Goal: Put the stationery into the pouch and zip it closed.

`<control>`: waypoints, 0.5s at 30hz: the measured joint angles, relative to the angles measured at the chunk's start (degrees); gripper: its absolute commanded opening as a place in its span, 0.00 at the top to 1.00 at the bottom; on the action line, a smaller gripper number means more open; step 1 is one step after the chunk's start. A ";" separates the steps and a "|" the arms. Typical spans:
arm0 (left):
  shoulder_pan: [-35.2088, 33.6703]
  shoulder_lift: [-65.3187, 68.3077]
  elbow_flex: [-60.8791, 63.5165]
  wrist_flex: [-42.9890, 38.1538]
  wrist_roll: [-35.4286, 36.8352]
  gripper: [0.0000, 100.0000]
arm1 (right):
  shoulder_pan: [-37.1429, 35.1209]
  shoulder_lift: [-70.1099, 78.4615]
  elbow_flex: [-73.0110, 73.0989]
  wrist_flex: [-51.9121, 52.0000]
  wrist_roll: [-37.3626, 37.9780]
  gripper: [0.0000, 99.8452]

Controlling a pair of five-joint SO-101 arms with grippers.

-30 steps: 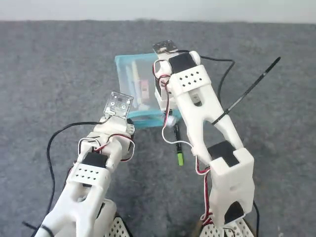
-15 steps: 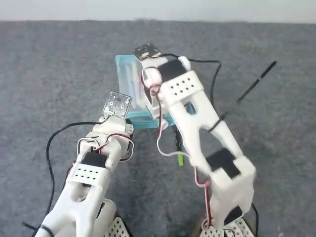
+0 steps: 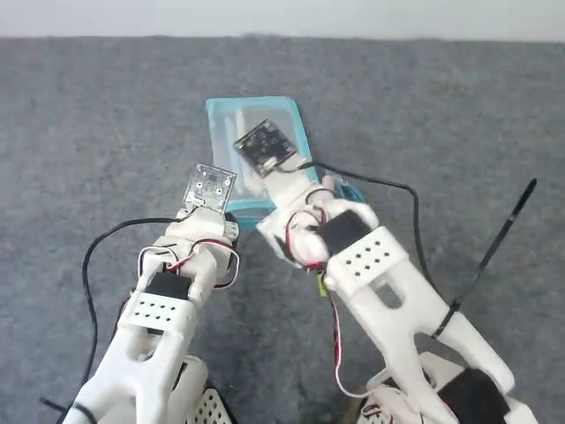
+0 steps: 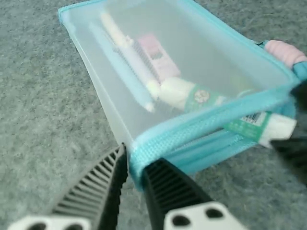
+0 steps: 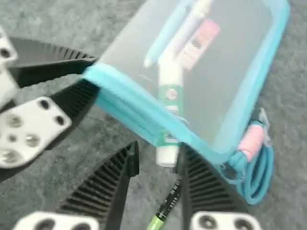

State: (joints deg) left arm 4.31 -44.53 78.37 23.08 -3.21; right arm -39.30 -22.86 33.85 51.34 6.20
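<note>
Left end effector (image 4: 135, 159) is pinched nearly closed, while right end effector (image 5: 158, 149) gapes.

Light is bright, even and diffuse, falling from above. On the grey table (image 3: 88, 132), only soft, faint shadows under both arms. Ahead of the left gripper (image 4: 135, 159), the pouch (image 4: 192, 62) wall carries a milky sheen. Just ahead of the right gripper (image 5: 158, 149), a thin dark shadow under the pouch's edge.

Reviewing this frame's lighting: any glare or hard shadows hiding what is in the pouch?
High view: soft, even light on the grey table, only faint shadows, no glare on the pouch. Left wrist view: the pens and tube show through the pouch's frosted wall, no hot spot. Right wrist view: mild shade under the pouch's near edge, contents plain.
</note>
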 measured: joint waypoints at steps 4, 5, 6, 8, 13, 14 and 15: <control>0.00 0.00 0.00 0.00 0.00 0.99 | -1.14 2.99 0.26 -1.32 0.00 0.91; 0.00 0.00 0.00 0.00 0.00 0.99 | -1.14 4.22 0.35 -1.76 0.00 0.91; 0.00 0.00 0.00 0.00 0.00 0.99 | -1.14 4.92 0.44 -2.20 0.00 0.91; 0.00 0.00 0.00 0.00 0.00 0.99 | -1.05 5.63 0.44 -3.16 0.00 0.91; 0.00 0.00 0.00 0.00 0.00 0.99 | -1.05 7.12 0.44 -5.89 0.00 0.91; 0.00 0.00 0.00 0.00 0.00 0.99 | -1.05 8.00 0.44 -6.51 0.00 0.91; 0.00 0.00 0.00 0.00 0.00 0.99 | -1.05 8.97 0.44 -7.03 0.00 0.91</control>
State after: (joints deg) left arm 4.31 -44.53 78.37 23.08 -3.21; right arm -40.35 -13.89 34.29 44.31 6.20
